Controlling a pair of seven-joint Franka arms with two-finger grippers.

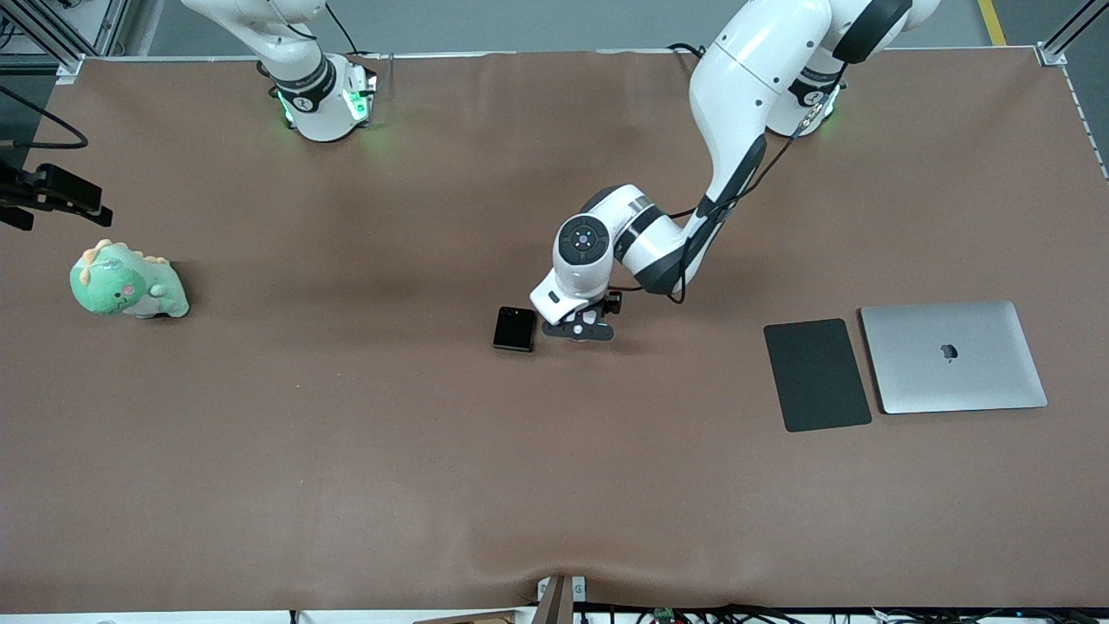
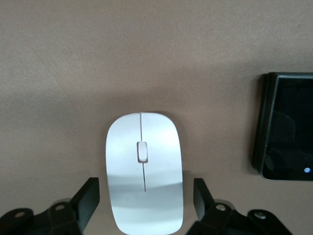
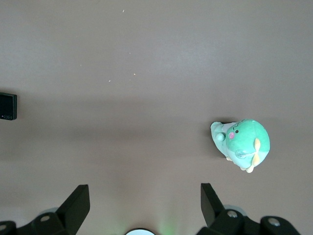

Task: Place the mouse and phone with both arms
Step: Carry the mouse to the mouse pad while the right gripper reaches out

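The white oval mouse (image 2: 144, 171) lies on the brown table between the open fingers (image 2: 89, 196) of my left gripper (image 2: 146, 188), with a gap on each side. In the front view my left gripper (image 1: 579, 331) is low over the table's middle and hides the mouse. The black phone (image 1: 514, 329) lies flat beside it, toward the right arm's end; it also shows in the left wrist view (image 2: 288, 132) and the right wrist view (image 3: 7, 106). My right gripper (image 3: 145, 196) is open and empty, held high over the table near its own base.
A dark grey pad (image 1: 817, 374) and a closed silver laptop (image 1: 953, 357) lie toward the left arm's end. A green plush dinosaur (image 1: 128, 286) sits toward the right arm's end and shows in the right wrist view (image 3: 242, 144). My right gripper (image 1: 52, 195) juts in there.
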